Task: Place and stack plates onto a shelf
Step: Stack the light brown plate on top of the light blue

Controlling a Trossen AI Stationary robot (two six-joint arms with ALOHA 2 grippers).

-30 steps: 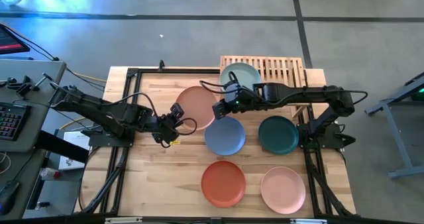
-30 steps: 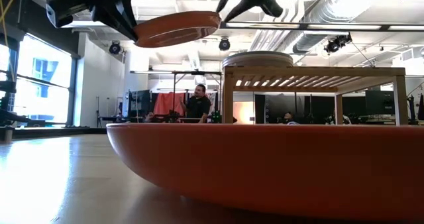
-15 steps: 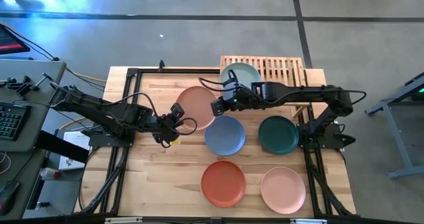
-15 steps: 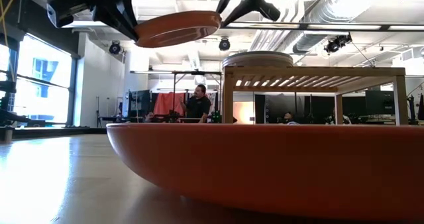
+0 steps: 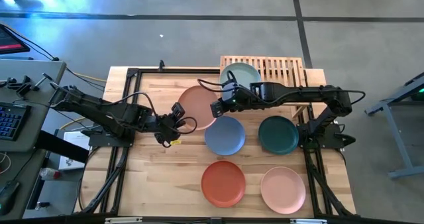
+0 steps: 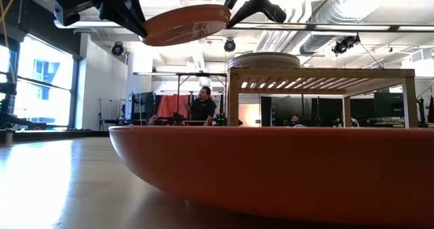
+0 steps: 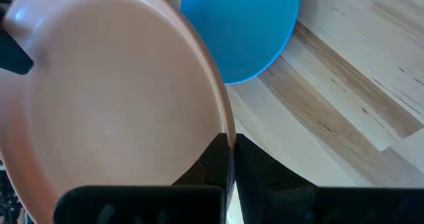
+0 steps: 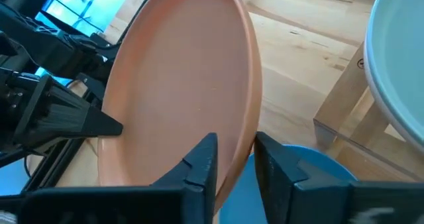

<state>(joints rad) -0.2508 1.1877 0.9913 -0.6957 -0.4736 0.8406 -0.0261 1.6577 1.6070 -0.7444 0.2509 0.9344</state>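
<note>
The peach plate [image 5: 197,107] hangs in the air just beside the shelf [image 5: 281,70]. The left gripper [image 5: 176,123] pinches one rim while the right gripper [image 5: 216,108], fingers slightly apart, straddles the opposite rim, apparently for a handover.

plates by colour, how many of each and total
pale teal plate: 1
peach plate: 1
blue plate: 1
dark green plate: 1
terracotta-orange plate: 1
pink plate: 1
total: 6
</note>
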